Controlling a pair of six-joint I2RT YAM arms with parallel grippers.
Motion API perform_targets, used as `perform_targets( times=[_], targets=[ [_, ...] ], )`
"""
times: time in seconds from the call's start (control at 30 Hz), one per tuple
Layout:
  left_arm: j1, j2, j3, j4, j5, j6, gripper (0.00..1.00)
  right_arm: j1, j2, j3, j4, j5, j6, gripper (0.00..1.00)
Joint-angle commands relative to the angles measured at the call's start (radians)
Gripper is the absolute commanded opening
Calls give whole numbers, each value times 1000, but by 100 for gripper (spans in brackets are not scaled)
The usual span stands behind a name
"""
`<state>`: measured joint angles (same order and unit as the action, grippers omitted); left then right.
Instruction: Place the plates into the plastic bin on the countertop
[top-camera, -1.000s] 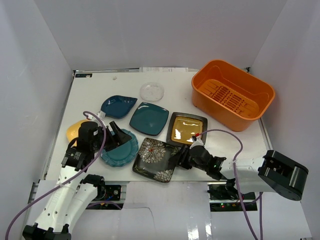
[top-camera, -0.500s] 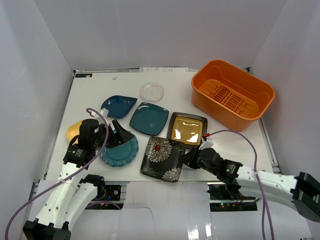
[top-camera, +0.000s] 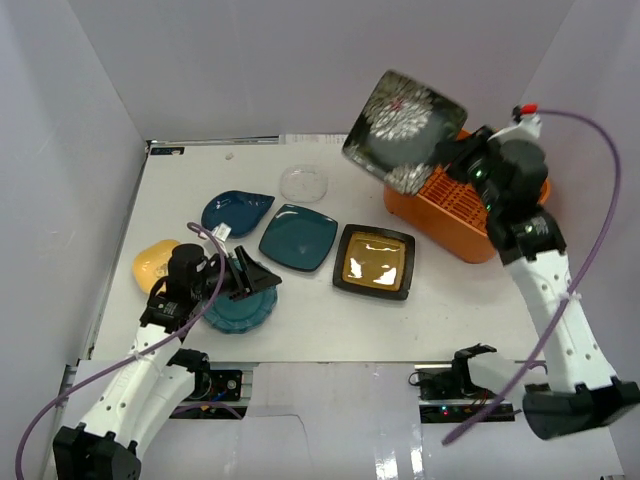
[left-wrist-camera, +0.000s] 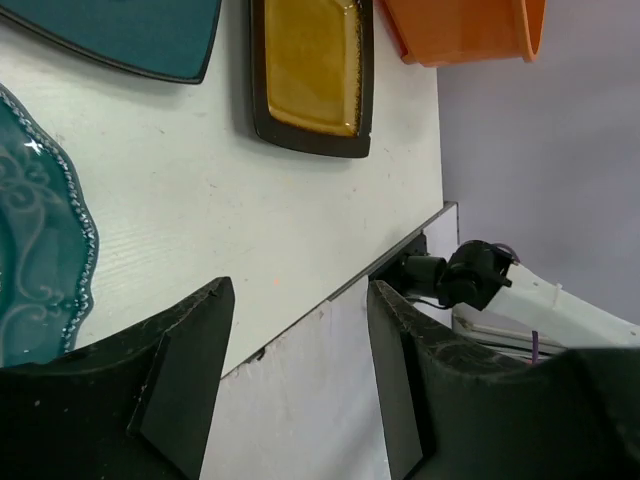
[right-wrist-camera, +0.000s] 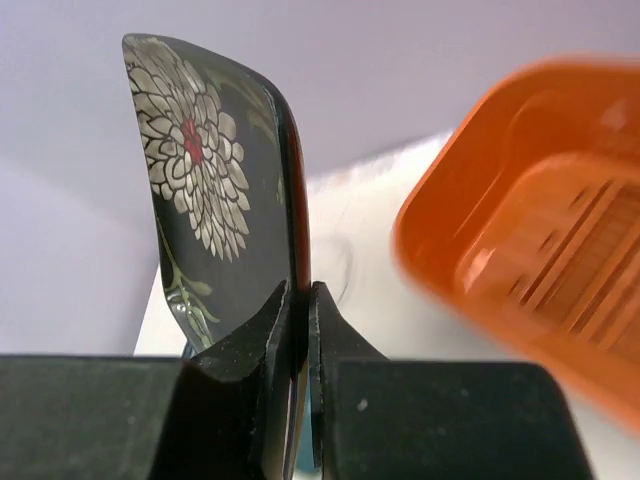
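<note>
Floral plate in right end effector

White arm links with black joints, black claws and looping purple cables.

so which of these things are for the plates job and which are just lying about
job: floral plate in right tool, teal square plate, amber plate, teal round plate, blue leaf plate, yellow plate, orange bin
lying about: purple cables, maybe the clear dish
</note>
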<state>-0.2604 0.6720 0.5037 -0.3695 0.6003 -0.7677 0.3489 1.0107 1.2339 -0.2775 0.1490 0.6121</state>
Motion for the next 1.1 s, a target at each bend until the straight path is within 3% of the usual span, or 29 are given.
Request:
perform_targets(
  times=[0.0,0.03,0.13,0.33,0.47,0.63,1.07],
  targets=[
    [-17,17,-27,129,73,-80,66,-224,156,176,78,-254,-8,8],
    [-37,35,-28,148,67,-88,66,-328,190,200,77,-340,7,8],
    [-71,79,-27,193,21,-120,66,-470,296,263,78,-422,41,8],
    [-244,205,-2,265,-138,-150,68,-593,402,282,74,-419,-1,8],
    [-339,335,2,329,-249,-173,69,-613,465,263,60,-437,-40,8],
    [-442,501,47,397,-396,-182,78,-613,503,164,70,-457,-67,8],
    [-487,836,145,604,-468,-211,81,-611,650,47,104,-445,-112,8]
  ],
)
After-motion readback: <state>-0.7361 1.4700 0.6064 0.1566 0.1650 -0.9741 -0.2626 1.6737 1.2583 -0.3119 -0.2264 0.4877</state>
